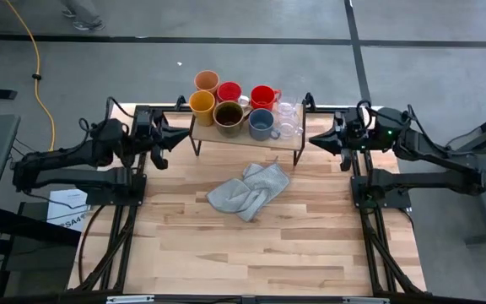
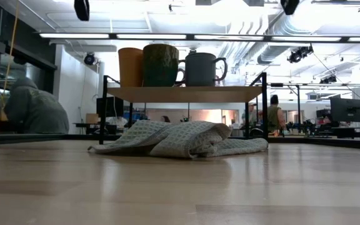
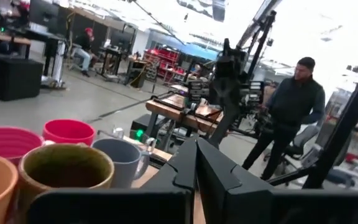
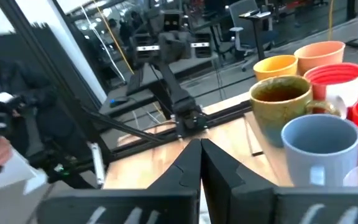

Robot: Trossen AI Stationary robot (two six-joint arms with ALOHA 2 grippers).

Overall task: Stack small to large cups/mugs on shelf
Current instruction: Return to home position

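Black jointed arms (image 1: pixel 66 156) — one green indicator light (image 1: pixel 388 133).

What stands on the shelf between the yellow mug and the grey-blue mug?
The brown mug stands there, in a row with the yellow mug and grey-blue mug; the high view shows it plainly.

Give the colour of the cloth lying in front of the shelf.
The cloth is light grey; the high view shows it best.
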